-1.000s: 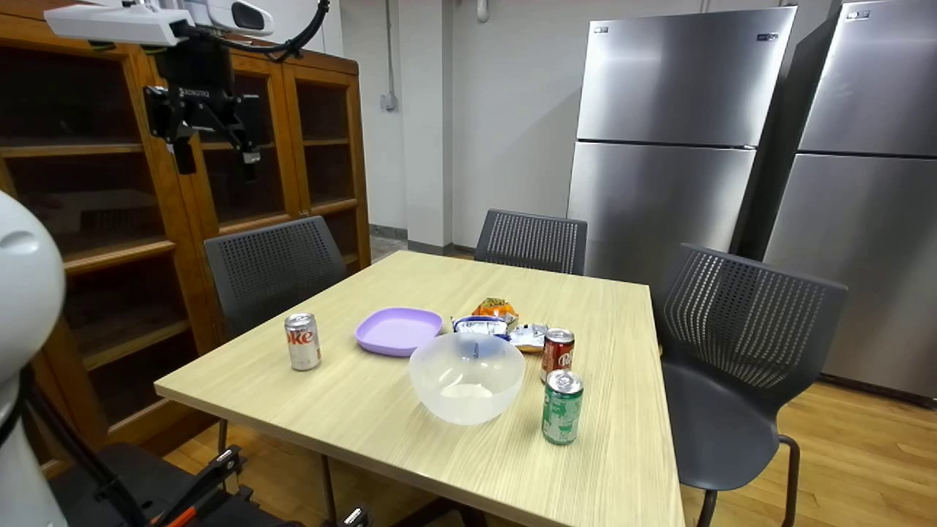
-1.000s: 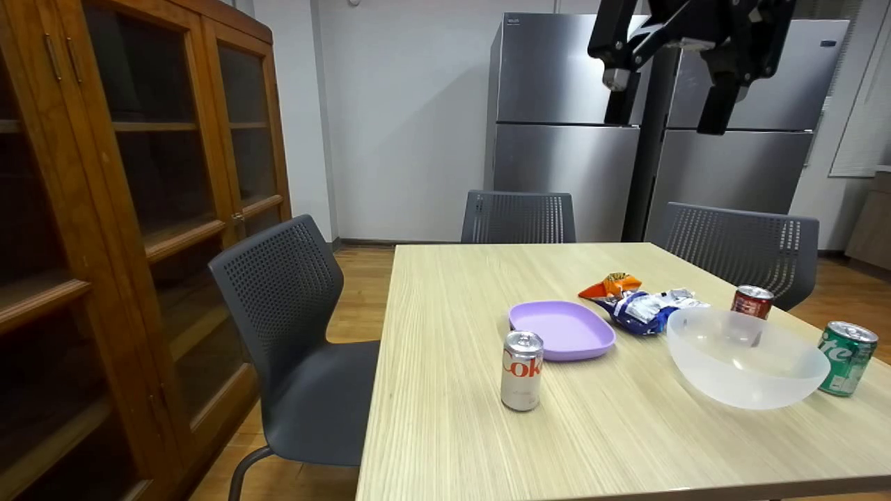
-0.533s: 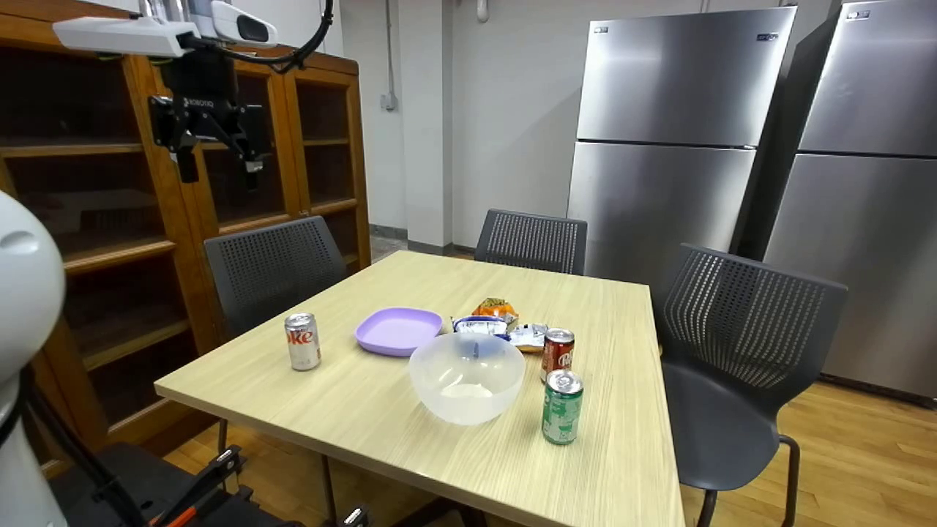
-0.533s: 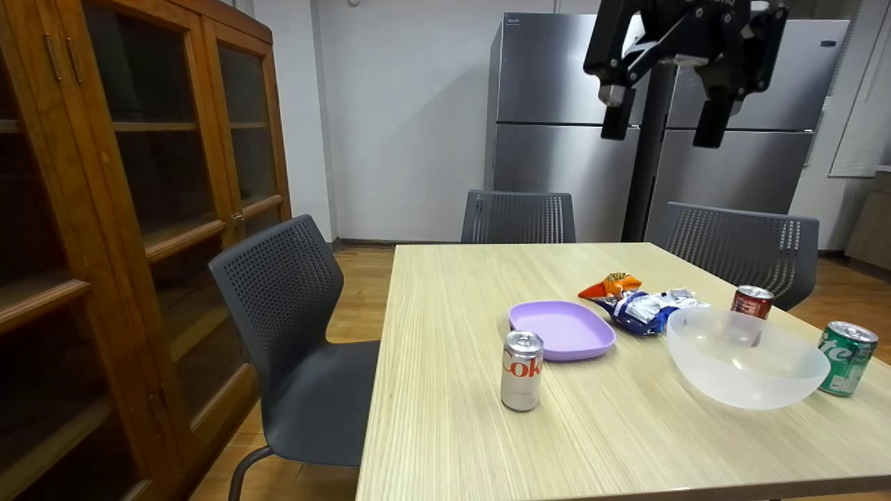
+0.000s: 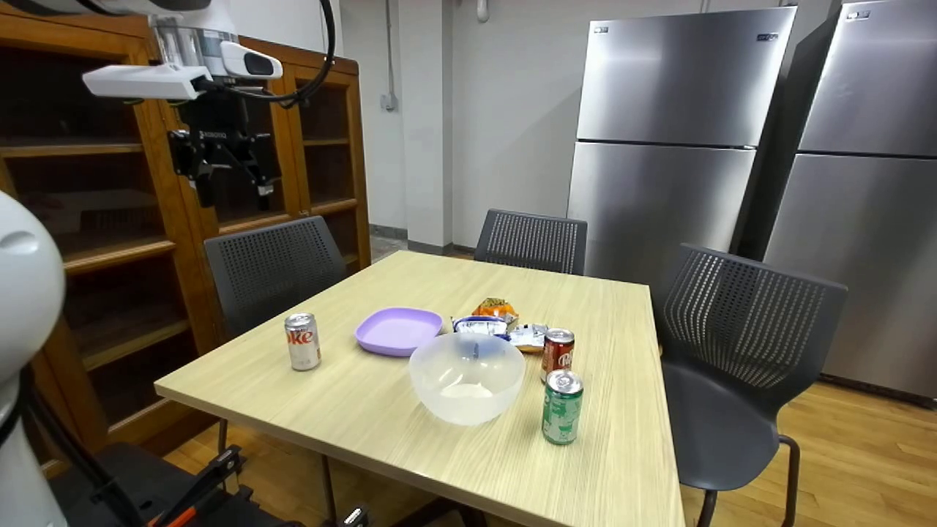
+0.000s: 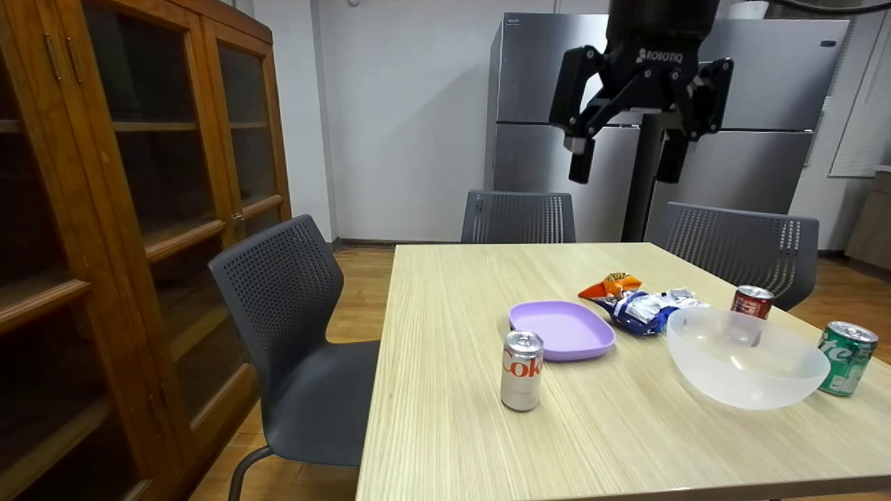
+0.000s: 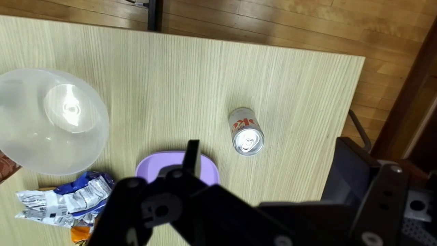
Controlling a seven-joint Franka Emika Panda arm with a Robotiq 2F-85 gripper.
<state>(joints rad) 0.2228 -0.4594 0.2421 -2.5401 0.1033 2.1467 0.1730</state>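
Robotiq gripper is hanging in the upper right of an exterior view, its 2 fingers standing well apart with just air between them. Largest around it, a glass-fronted wooden cabinet is filling the left side of both exterior views. Next, 2 stainless-steel refrigerators are standing side by side in the upper right. A pale wood-grain table is spreading across the lower center, and 3 dark gray chairs with perforated backs are lining its left, far and right sides. On the table, a frosted bowl is sitting toward the lower right of an exterior view and running off the left edge of the wrist view. Near mid-frame in both exterior views, a lavender plate is lying flat, partly behind a finger in the wrist view. Just beside it, crumpled blue, silver and orange snack bags are lying in a heap, their number hard to tell. Smallest, a silver Coke can is standing upright, just right of center in the wrist view, near the plate; these 2 are sitting closest to the gripper. Farther right in an exterior view, a Dr Pepper can is standing partly behind a green Sprite can.
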